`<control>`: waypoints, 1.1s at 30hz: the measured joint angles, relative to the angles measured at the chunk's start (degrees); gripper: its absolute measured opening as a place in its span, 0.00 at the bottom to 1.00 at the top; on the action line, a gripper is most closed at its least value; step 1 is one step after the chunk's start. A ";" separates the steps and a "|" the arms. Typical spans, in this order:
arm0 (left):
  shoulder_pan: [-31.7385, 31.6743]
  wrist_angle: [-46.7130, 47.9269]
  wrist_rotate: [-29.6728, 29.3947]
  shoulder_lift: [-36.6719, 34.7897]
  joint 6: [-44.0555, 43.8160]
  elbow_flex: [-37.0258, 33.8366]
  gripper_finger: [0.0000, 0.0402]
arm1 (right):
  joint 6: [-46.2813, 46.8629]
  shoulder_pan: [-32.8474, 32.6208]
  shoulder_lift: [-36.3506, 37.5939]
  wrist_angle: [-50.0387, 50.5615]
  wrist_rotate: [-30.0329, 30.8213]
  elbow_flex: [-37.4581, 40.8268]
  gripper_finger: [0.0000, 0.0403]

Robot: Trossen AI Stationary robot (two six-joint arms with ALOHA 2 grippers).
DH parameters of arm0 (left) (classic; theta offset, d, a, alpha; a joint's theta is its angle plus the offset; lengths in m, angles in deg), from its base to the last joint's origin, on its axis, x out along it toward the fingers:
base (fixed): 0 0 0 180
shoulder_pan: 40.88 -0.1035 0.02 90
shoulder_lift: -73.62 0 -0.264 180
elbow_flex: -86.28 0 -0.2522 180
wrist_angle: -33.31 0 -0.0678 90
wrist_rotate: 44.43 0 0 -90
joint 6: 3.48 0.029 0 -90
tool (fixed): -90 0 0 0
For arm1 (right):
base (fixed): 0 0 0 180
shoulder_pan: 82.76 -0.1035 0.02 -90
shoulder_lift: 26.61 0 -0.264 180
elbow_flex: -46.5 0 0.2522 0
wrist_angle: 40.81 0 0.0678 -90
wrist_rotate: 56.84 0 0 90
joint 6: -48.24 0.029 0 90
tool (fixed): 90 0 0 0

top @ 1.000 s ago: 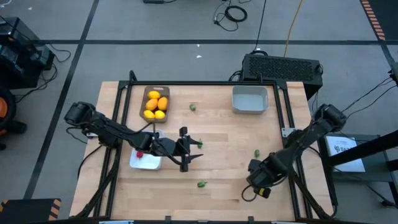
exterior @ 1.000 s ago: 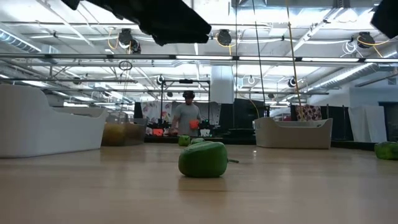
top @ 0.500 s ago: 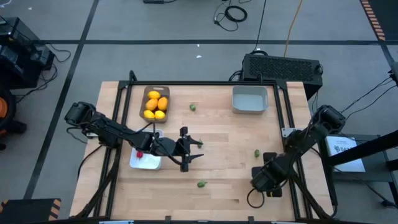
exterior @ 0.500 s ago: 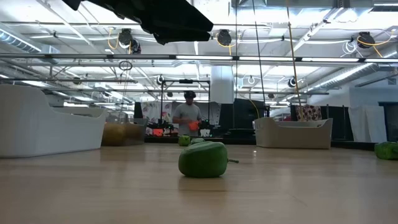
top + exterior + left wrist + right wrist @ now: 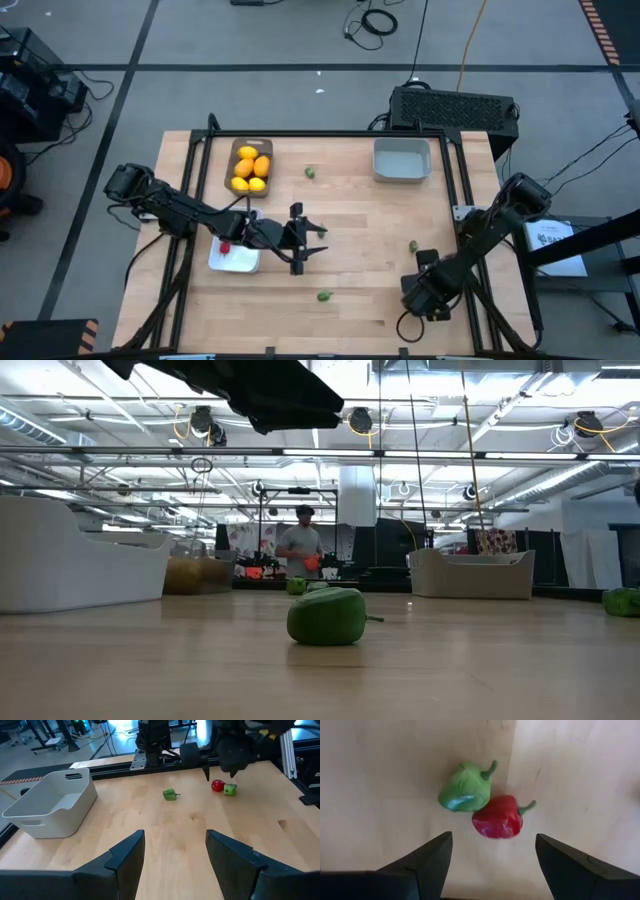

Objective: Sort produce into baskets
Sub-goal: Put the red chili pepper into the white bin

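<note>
Three containers are seen on the wooden bench (image 5: 360, 215). A grey-brown tray (image 5: 232, 166), near the bench's far edge, is filled with five yellow-orange lemons (image 5: 252, 167). A pale grey bin (image 5: 402, 161), along that same far edge and just in front of the black vented box (image 5: 455, 106), appears empty. A white tray (image 5: 240, 263), nearer the front edge than the grey-brown tray, is partly covered by the left arm; a red berry (image 5: 225, 247) is seen at the tray's edge.

Loose pieces are scattered around the pale grey bin's side of the bench: a green pepper (image 5: 310, 172) between the grey-brown tray and the bin, another (image 5: 413, 245) well in front of the bin, and a third (image 5: 324, 295) close to the front edge.

The left hand (image 5: 312, 241) is held just beside the white tray, its fingers (image 5: 125, 855) moderately apart and empty. The right hand (image 5: 492, 852) is poised over a green pepper (image 5: 465, 787) and a red pepper (image 5: 499, 817) that touch each other, its fingers spread wide and gripping nothing.

A person (image 5: 298, 546) is seen standing in the room beyond the bench.
</note>
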 joint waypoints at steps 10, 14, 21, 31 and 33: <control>-0.02 0.17 0.00 0.00 0.00 0.00 0.54 | -1.89 0.00 -7.38 -0.58 -0.27 -0.09 0.69; -0.02 0.20 -0.02 0.00 -0.02 0.00 0.54 | -2.13 0.04 -8.28 -0.75 -0.65 -0.24 0.67; 0.00 0.19 -0.02 -0.02 -0.02 0.00 0.54 | -1.55 0.01 -6.75 -1.92 -0.29 -0.02 0.53; 0.00 0.54 -0.04 -0.02 -0.02 0.00 0.54 | -1.39 0.73 -6.40 0.39 -1.73 -1.04 0.33; 0.00 0.58 -0.04 -0.02 -0.02 0.00 0.54 | -1.40 1.02 -6.38 3.03 -1.84 -1.75 0.31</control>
